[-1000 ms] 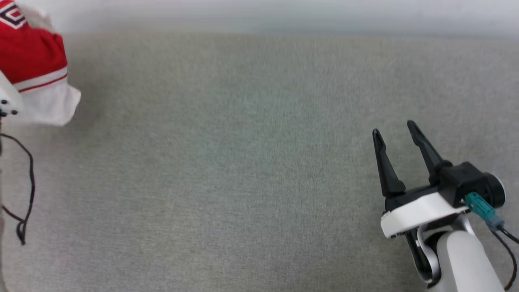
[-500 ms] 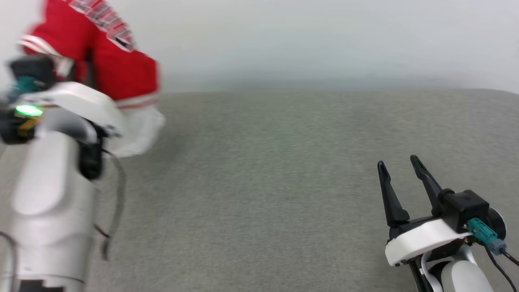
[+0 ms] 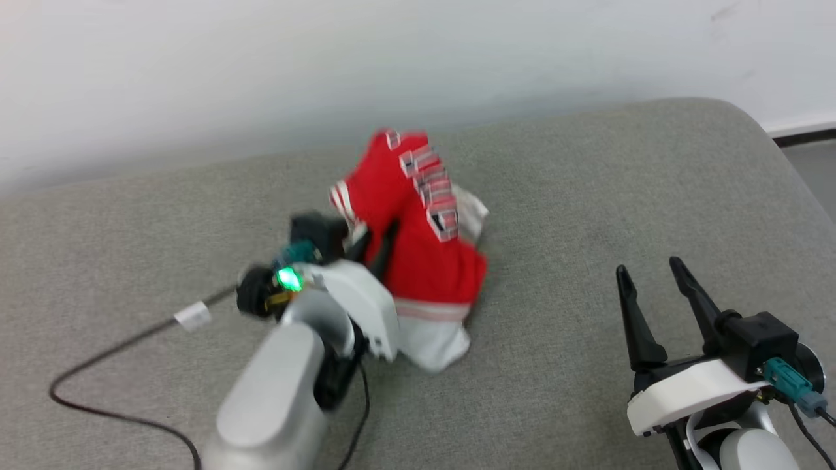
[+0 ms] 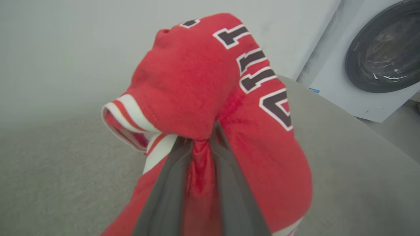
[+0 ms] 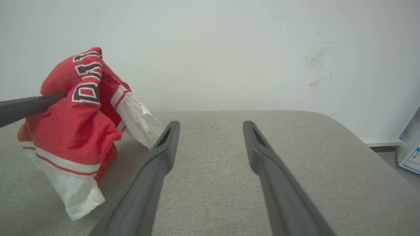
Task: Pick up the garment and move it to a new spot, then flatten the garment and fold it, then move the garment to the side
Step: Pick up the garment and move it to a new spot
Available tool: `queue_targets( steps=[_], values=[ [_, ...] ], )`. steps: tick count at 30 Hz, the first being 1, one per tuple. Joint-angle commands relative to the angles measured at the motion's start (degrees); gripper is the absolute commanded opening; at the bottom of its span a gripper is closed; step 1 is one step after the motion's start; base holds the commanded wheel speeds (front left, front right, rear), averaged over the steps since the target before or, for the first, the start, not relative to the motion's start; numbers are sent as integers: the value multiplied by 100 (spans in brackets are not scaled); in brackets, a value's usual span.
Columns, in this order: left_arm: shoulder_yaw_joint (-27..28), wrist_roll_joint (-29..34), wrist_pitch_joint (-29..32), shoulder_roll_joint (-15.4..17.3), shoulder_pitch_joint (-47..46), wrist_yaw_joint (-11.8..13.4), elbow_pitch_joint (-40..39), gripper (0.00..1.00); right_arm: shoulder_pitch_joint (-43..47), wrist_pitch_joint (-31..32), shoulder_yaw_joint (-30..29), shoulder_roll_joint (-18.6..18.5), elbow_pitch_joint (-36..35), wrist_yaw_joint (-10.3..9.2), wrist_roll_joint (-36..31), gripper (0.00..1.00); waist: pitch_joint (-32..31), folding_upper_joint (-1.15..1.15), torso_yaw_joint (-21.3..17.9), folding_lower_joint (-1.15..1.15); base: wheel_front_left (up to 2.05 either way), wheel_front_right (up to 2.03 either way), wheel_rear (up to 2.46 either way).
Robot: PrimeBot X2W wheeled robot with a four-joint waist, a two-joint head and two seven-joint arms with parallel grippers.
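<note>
The garment (image 3: 431,261) is a bunched red shirt with white trim and black lettering, held up over the grey padded surface (image 3: 588,183). My left gripper (image 3: 375,238) is shut on a fold of it. In the left wrist view the two fingers pinch red fabric of the garment (image 4: 197,75) at their tips, left gripper (image 4: 200,134). The white lower part hangs down to about the surface. My right gripper (image 3: 646,267) stands open and empty at the lower right, apart from the cloth. In the right wrist view the garment (image 5: 75,121) is at the left of the right gripper (image 5: 211,126).
A black cable (image 3: 130,333) trails over the surface at the lower left. The surface ends in a rounded corner at the right (image 3: 771,143), with floor beyond. A white wall runs behind. A washing machine door (image 4: 384,49) is in the left wrist view.
The head camera has swung and lifted. My left gripper with the garment has come in from the far left to near the middle, closer to the right gripper, which stays open.
</note>
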Motion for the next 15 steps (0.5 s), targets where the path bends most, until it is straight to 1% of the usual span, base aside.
queue_targets(
  steps=[1, 4, 5, 6, 7, 8, 10, 15],
  values=[
    [-99, 38, 60, 1, 251, -11, -18, 0, 71, -16, 20, 16, -13, -2, 30, 100, 113, 0, -102, 1, 0, 0, 0],
    [-420, 84, 256, -35, 746, -27, -89, 0, 68, -62, 15, 12, 6, -2, 69, 100, 208, 0, -130, 1, 0, 0, 0],
    [-497, 93, 337, -36, 916, -33, -109, 11, 67, -75, 15, 13, 10, -2, 80, 100, 238, 0, -126, 1, 0, 0, 0],
    [-581, 104, 410, -11, 1062, -40, -126, 37, 60, -84, 9, 13, 18, -2, 91, 100, 261, 0, -115, 1, 0, 0, 0],
    [-639, 128, 462, 17, 1184, -26, -142, 78, 44, -101, 11, 14, 35, -2, 97, 100, 269, 0, -102, 1, 0, 0, 0],
    [-678, 131, 487, 37, 1284, -20, -175, 100, 21, -115, 15, 13, 40, -2, 109, 100, 276, 0, -82, 1, 0, 0, 0],
    [-764, 205, 486, 99, 1387, 1, -250, 100, -18, -122, 17, 13, 60, -2, 107, 100, 267, 0, -23, 1, 0, 0, 0],
    [-757, 296, 61, 112, 1385, 100, -712, 100, 17, -103, -40, 13, 98, -2, 34, 100, 88, 0, 216, 1, 0, 0, 0]
  ],
)
